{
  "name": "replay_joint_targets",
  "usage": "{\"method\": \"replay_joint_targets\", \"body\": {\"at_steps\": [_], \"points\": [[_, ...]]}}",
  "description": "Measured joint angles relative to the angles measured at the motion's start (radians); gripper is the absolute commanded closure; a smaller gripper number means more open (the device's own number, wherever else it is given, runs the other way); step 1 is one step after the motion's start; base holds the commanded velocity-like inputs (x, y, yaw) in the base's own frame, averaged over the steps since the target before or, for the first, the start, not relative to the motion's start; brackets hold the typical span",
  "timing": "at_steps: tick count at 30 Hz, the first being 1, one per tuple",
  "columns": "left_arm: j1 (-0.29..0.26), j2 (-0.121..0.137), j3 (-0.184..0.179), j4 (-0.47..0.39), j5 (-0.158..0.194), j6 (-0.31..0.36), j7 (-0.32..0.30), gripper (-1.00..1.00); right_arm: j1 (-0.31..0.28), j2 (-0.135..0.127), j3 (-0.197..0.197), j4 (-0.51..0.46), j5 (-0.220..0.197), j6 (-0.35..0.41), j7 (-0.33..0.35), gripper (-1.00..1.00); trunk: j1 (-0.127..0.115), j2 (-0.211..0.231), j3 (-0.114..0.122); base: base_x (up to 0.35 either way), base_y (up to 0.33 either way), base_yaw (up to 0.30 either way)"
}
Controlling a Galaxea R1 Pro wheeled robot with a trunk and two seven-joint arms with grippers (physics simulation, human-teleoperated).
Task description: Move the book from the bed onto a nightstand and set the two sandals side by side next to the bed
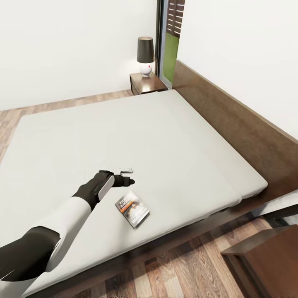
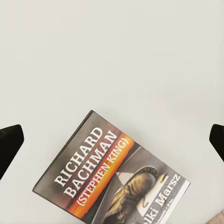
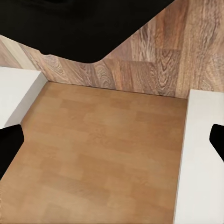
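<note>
One book (image 1: 132,209) lies flat near the near edge of the bed (image 1: 124,136)'s grey mattress, its dark cover crossed by an orange band, reading "RICHARD BACHMAN (STEPHEN KING)". Just beyond it, the left gripper (image 1: 129,176) hovers spread wide, empty. One nightstand (image 1: 145,83) stands far off, bearing one lamp (image 1: 145,56). The right gripper (image 3: 112,140) is also spread wide, empty.
</note>
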State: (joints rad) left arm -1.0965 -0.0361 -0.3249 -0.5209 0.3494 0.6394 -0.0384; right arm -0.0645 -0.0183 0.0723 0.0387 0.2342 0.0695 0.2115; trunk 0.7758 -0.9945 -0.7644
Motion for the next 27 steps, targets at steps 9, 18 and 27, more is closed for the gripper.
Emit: {"method": "replay_joint_targets", "body": {"at_steps": [9,18,27], "points": [[0.0,0.0,-0.003,0.0,0.0,-0.001,0.0,-1.0,0.028,-0.002,-0.001,-0.001,0.001,0.0,0.0,-1.0,0.0,0.0,-0.012,0.0,0.0,0.0],[0.0,0.0,-0.005,0.0,0.0,-0.002,0.0,-1.0,0.031,-0.004,-0.001,-0.001,0.0,0.0,0.0,-1.0,0.0,0.0,-0.014,0.0,0.0,0.0],[0.0,0.0,-0.007,0.0,0.0,-0.002,0.0,-1.0,0.031,-0.007,-0.001,-0.001,-0.001,0.0,0.0,-1.0,0.0,0.0,-0.014,0.0,0.0,0.0]]}}
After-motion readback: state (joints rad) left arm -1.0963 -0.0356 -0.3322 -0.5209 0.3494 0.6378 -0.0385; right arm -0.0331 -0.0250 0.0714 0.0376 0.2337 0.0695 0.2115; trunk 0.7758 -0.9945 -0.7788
